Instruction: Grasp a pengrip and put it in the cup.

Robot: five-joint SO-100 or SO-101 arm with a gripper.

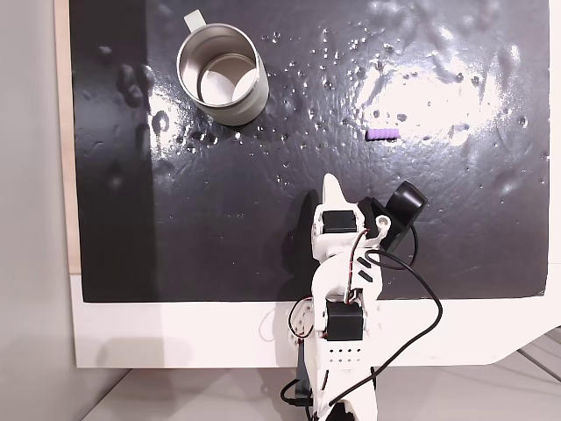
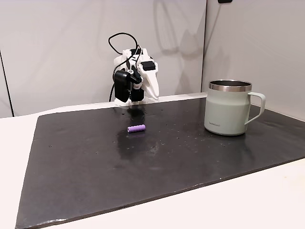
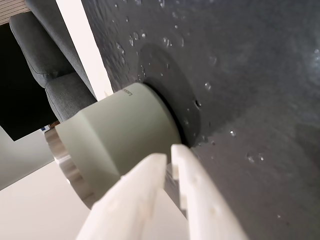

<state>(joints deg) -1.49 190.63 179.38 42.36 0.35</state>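
Note:
The cup (image 1: 221,74) is a pale green mug with a shiny steel rim and inside, standing upright at the back left of the black mat in a fixed view. It also appears as the cup (image 2: 228,107) and, on its side, as the cup (image 3: 120,135). The purple ribbed pengrip (image 1: 382,134) lies flat on the mat, right of my arm's line; from the front the pengrip (image 2: 136,129) lies in front of the arm. My gripper (image 1: 330,182) hangs over the mat's near edge, well short of both, shut and holding nothing. Its white fingers (image 3: 150,185) almost touch, pointing toward the cup.
A black textured mat (image 1: 175,228) covers most of the white table (image 1: 175,333). A wooden strip (image 1: 61,132) runs along the left edge. Walls (image 2: 57,47) stand behind the arm's base. A grey sofa (image 3: 45,45) shows beyond the table.

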